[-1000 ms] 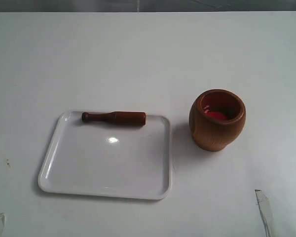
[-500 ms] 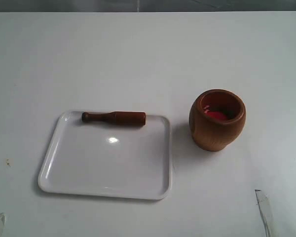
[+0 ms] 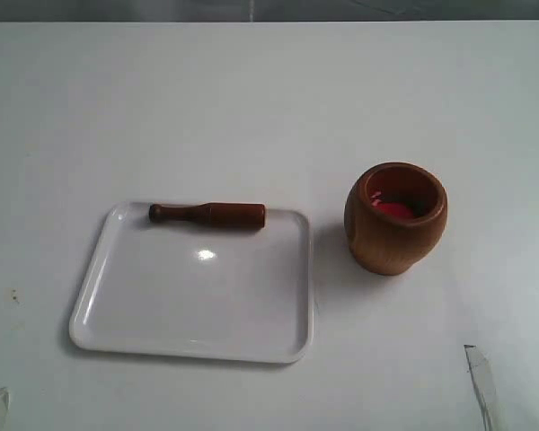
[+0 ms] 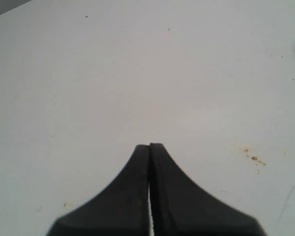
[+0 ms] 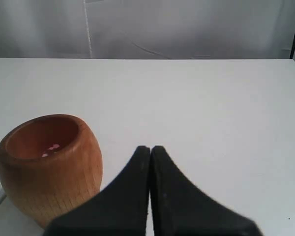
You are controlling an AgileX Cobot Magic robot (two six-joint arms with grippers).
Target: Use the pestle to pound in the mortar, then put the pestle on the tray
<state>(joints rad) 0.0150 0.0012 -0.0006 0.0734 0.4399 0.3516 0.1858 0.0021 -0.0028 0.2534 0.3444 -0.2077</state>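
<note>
The dark reddish-brown pestle lies flat along the far rim of the white tray. To the tray's right the light-brown wooden mortar stands upright with something red inside. In the right wrist view the mortar sits beside my right gripper, whose black jaws are shut on nothing. My left gripper is also shut and empty, over bare white table. Neither gripper appears in the exterior view, apart from slim tips at the bottom edge.
The white table stretches far behind the tray and mortar. Small brown specks mark the surface near the left gripper. A grey backdrop rises beyond the table's far edge.
</note>
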